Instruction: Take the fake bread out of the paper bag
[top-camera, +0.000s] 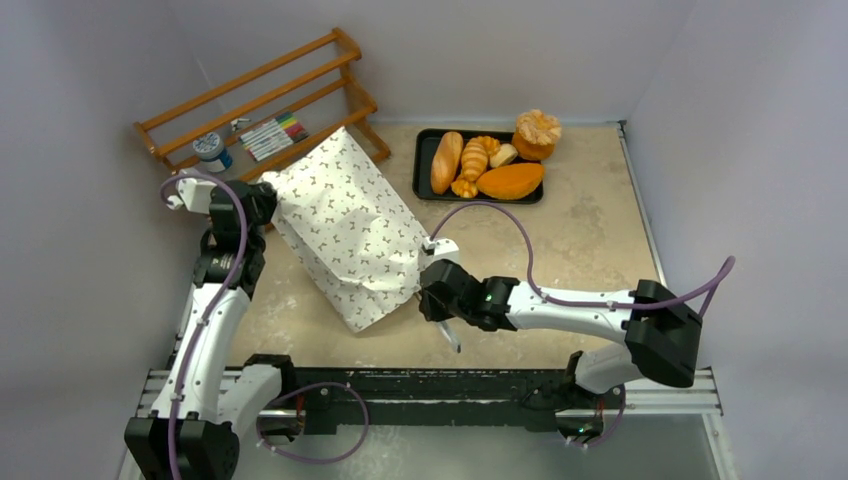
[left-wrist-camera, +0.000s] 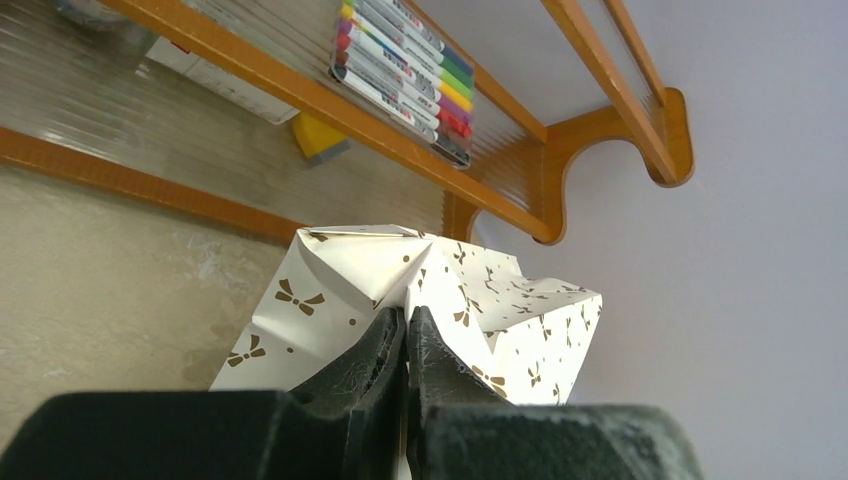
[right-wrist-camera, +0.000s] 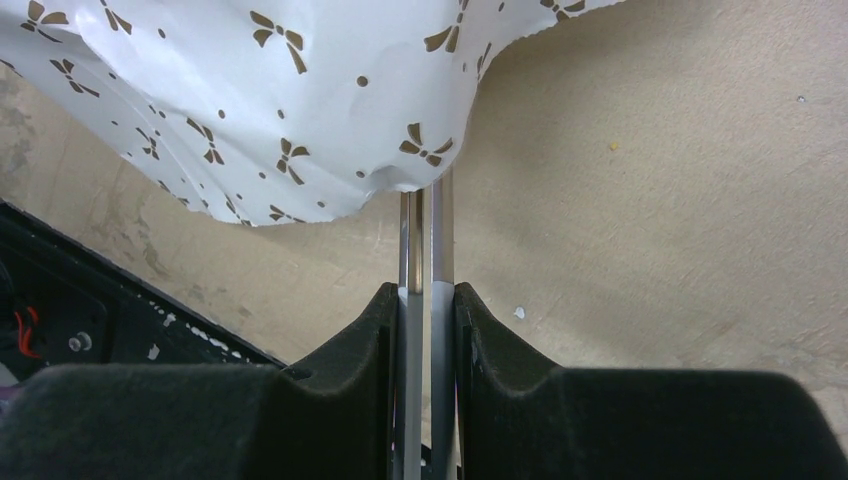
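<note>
Paper bag (top-camera: 350, 235): lies diagonally, base toward wooden rack (top-camera: 262, 92).
Left fingers (left-wrist-camera: 375, 352): pinching its base.
Right fingers (right-wrist-camera: 368, 335): clamp tongs (right-wrist-camera: 442, 250), tips hidden.

One paper bag (top-camera: 350, 235), one black tray (top-camera: 421, 170), five breads (top-camera: 445, 160), one wooden rack (top-camera: 250, 80).

No view looks into the paper bag (top-camera: 345, 235), so whatever it holds is hidden. The far tips of the metal tongs (right-wrist-camera: 425, 250), clamped in the right gripper (right-wrist-camera: 427, 292), disappear under the bag's near rim. The left gripper (left-wrist-camera: 407, 318) covers the fold it pinches, and its black body hides the bag's lower part in the wrist view. On the wooden rack (top-camera: 250, 85) at the far left, the print on the markers (top-camera: 270, 135) and the label of the jar (top-camera: 211, 150) are too small to read.
</note>
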